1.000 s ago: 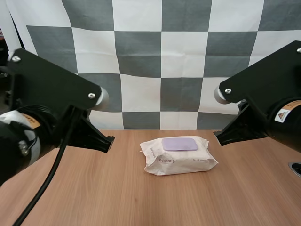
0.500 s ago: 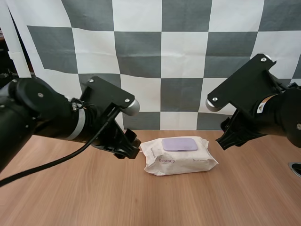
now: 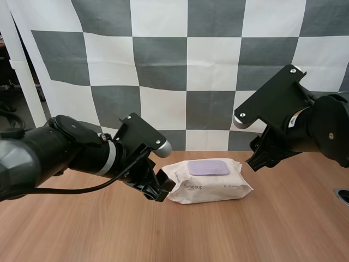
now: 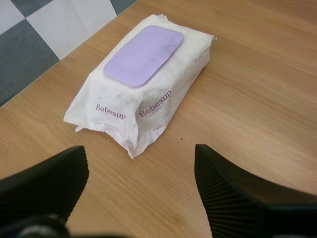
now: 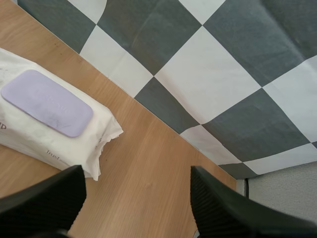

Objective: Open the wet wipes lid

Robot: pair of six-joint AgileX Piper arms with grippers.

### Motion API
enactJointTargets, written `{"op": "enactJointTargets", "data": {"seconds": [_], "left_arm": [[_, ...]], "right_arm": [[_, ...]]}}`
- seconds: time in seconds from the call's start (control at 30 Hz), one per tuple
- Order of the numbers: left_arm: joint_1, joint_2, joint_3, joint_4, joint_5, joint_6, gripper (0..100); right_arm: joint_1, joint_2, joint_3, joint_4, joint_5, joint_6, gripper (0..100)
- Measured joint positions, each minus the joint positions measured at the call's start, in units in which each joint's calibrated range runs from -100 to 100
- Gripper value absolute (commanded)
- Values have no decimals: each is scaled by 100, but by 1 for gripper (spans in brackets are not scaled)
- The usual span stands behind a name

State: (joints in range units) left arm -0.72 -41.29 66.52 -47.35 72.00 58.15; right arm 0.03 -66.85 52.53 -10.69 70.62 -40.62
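Wet wipes pack (image 3: pixel 210 185) lies flat on the wooden table (image 3: pixel 98 229), roughly mid-table between the two arms, one long side toward the camera in the high view. White crinkled wrapper, purple "Bebesup" print on the side. Lilac lid (image 3: pixel 208 167) sits on the top face, closed and flush with the wrapper, no edge lifted.

Left gripper (image 4: pixel 141 153) is low over the table just beside the pack's left end and aimed at it. In the high view its tips sit close to the near left corner of the wrapper; contact cannot be told from there. In the left wrist view the fingers (image 4: pixel 49 181) stand wide apart, ribbed inner faces turned to each other, bare wood between them. The pack's corner is just ahead of the tips and not pinched. Holding nothing.

Right gripper (image 5: pixel 136 173) hangs raised off the table past the pack's right end, apart from the wrapper. Its fingers (image 5: pixel 223 208) are also spread wide, ribs showing, wood between them, nothing gripped. In the right wrist view the pack's right end and the lid lie beyond one finger, not between the two.
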Motion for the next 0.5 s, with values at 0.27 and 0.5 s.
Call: {"op": "enactJointTargets", "data": {"seconds": [0.27, 0.5], "left_arm": [[-167, 399, 213, -599, -838, 1084, 100], [-752, 1295, 215, -748, -2509, 1426, 100]], "right_arm": [[0, 216, 0, 85, -142, 0, 100], [0, 220, 0, 85, -228, 0, 100]]}}
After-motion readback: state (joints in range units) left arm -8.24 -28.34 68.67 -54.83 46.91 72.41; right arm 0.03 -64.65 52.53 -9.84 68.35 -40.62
